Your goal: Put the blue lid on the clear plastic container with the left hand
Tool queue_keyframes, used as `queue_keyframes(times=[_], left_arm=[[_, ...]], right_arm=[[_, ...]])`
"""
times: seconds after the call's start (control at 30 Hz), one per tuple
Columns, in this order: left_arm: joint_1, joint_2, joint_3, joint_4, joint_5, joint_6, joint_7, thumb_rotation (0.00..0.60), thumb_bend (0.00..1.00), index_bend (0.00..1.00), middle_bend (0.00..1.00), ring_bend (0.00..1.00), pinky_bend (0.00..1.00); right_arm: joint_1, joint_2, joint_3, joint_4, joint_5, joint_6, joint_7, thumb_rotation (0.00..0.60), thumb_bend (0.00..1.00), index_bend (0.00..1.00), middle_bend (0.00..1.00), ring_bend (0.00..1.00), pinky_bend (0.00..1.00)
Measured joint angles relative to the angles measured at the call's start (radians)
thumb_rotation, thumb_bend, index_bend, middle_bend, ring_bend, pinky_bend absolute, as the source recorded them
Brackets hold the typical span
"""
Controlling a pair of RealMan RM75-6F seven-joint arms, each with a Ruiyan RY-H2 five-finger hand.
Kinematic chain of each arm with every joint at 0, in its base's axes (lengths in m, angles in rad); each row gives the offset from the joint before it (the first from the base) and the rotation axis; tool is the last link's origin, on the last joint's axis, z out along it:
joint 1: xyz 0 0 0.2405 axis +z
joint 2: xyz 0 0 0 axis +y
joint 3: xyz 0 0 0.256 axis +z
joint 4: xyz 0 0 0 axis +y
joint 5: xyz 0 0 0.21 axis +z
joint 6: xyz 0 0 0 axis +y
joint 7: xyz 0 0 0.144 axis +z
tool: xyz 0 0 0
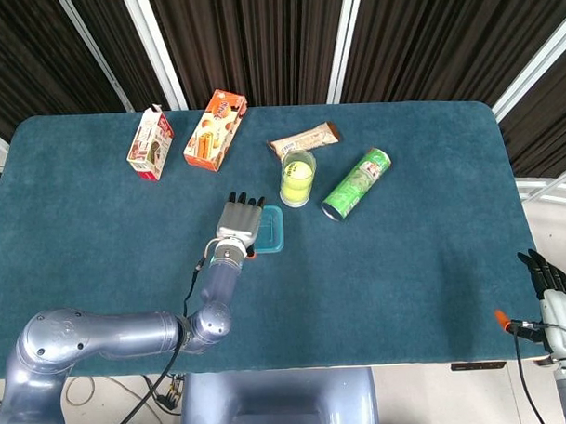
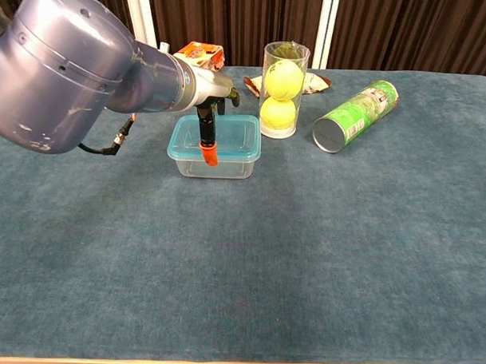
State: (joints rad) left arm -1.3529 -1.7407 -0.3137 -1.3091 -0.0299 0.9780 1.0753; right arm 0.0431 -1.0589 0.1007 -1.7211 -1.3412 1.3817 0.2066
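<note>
Blue lid (image 2: 233, 135) sits flat on top of the clear plastic container (image 2: 216, 163), near the middle of the bench (image 1: 406, 263). Lid is a rounded rectangle, translucent teal-blue. From the head view its long axis runs left to right, partly hidden under my hand; from the chest view the broad side faces the camera. Container beneath is see-through, its walls showing below the lid rim. Lid looks level; I cannot tell whether it is snapped down all round.

My left hand (image 1: 239, 223) lies over the left part of the lid, fingers (image 1: 245, 200) stretched forward and close together, flat rather than curled. In the chest view the thumb, with its orange tip, hangs down across the lid's front edge. Whether I am pressing or gripping, I cannot tell.

Just beyond the container: a clear tube of tennis balls (image 2: 283, 89), upright. Right of that, a green can (image 2: 356, 115) on its side. Farther back, a wrapped snack bar (image 1: 305, 139), an orange box (image 1: 215, 131), a small carton (image 1: 150, 142).

My right hand (image 1: 555, 291) is off the bench at the lower right, fingers straight, holding nothing.
</note>
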Motion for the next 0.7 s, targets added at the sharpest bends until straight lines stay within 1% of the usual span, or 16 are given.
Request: queue_keyframes(times=[0.33,0.43,0.5,0.6,0.7], left_arm=[[0.007,-0.007,0.001,0.011,0.005,0.000,0.000,0.600,0.12,0.07,0.29,0.00,0.00],[0.009,-0.009,0.002,0.014,0.007,-0.004,0.002,0.600,0.11,0.06,0.27,0.00,0.00],[0.010,-0.010,0.002,0.016,0.009,-0.006,0.002,0.600,0.10,0.06,0.24,0.00,0.00],[0.010,-0.010,0.001,0.015,0.014,-0.008,0.003,0.600,0.07,0.04,0.16,0.00,0.00],[0.010,-0.007,0.001,0.009,0.017,-0.009,0.004,0.600,0.07,0.03,0.12,0.00,0.00]], right_arm=[[0.000,0.000,0.000,-0.002,0.002,-0.001,0.000,0.600,0.29,0.10,0.00,0.00,0.00],[0.000,0.000,0.001,-0.003,0.004,-0.002,0.000,0.600,0.29,0.10,0.00,0.00,0.00],[0.000,0.000,0.001,-0.003,0.004,-0.001,0.000,0.600,0.29,0.10,0.00,0.00,0.00],[0.000,0.000,0.001,-0.003,0.005,-0.001,0.000,0.600,0.29,0.10,0.00,0.00,0.00],[-0.001,0.000,0.002,-0.003,0.005,0.000,0.000,0.600,0.29,0.10,0.00,0.00,0.00]])
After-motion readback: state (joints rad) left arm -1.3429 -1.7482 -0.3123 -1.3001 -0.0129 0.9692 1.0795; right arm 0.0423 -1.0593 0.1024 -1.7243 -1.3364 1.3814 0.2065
